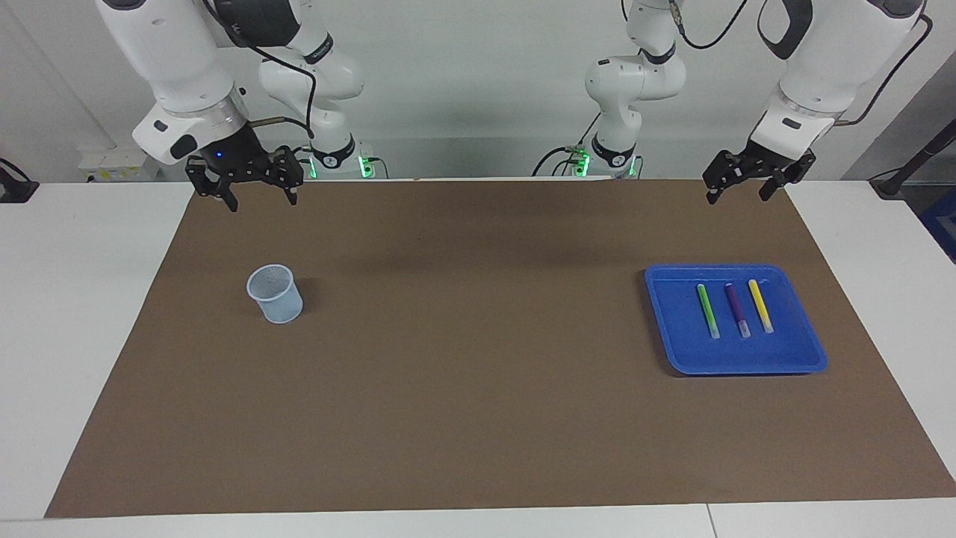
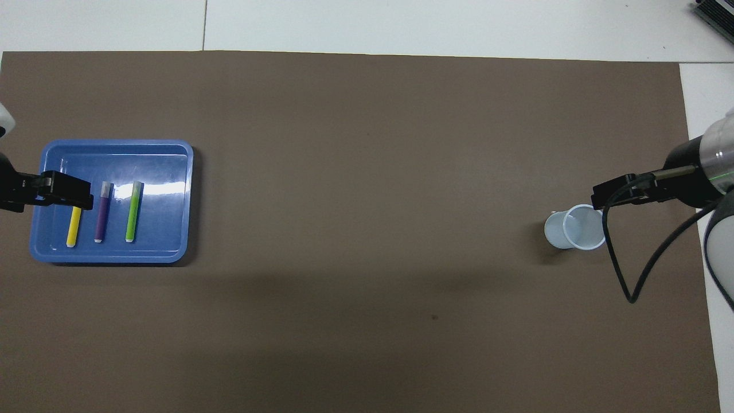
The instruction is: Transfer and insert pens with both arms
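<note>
Three pens lie side by side in a blue tray [image 1: 736,366] toward the left arm's end of the table: green [image 1: 708,310], purple [image 1: 737,309] and yellow [image 1: 760,305]. From overhead the green pen [image 2: 133,211], purple pen [image 2: 102,212] and yellow pen [image 2: 73,226] show in the tray [image 2: 114,255]. My left gripper [image 1: 738,196] hangs open and empty, high over the tray. From overhead, the left gripper [image 2: 63,194] covers the yellow pen's end. My right gripper [image 1: 261,199] also hangs open and empty.
A pale blue mesh cup [image 1: 275,293] stands upright on the brown mat [image 1: 478,418] toward the right arm's end. From overhead, the raised right gripper [image 2: 618,192] overlaps the cup's [image 2: 576,228] rim. White table surrounds the mat.
</note>
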`<state>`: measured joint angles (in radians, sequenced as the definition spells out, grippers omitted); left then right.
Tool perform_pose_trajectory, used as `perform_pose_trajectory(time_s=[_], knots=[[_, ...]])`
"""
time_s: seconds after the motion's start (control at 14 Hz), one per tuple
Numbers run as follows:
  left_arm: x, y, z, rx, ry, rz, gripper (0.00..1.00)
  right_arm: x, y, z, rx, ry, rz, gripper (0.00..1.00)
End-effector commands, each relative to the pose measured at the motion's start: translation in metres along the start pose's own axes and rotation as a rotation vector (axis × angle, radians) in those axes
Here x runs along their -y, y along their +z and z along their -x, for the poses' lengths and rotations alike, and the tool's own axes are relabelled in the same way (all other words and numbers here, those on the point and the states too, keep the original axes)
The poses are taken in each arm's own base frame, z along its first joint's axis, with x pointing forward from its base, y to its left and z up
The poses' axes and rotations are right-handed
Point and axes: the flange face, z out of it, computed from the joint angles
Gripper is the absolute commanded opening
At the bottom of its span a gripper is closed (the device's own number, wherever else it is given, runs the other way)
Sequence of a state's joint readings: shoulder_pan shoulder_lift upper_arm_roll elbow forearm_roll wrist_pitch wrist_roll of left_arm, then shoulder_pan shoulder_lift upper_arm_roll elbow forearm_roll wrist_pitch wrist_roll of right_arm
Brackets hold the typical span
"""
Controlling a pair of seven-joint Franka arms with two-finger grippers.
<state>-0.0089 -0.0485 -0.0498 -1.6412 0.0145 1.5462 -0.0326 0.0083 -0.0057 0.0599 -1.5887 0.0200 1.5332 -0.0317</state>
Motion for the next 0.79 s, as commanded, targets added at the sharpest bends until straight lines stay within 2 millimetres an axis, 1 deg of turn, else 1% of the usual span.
perform_pose_trajectory(time_s=[0.0,0.29,0.57,0.72], knots=[[0.0007,-0.0017,0.0055,-0.006,0.008,0.011,1.0,-0.0032,-0.0035,0.0017,-0.014,-0.01,-0.018,1.0],[-0.0005,-0.0038,0.0061,-0.009,0.002,0.03,1.0,-0.0032,-0.0035,0.0017,-0.014,-0.01,-0.018,1.0],[0.0052,-0.0035,0.0068,-0.006,-0.008,0.03,1.0,-0.0032,-0.0035,0.0017,-0.014,-0.01,-0.018,1.0],[0.0028,-0.003,0.0072,-0.006,-0.004,0.03,1.0,-0.0032,-0.0035,0.0017,-0.014,-0.01,-0.018,1.0]])
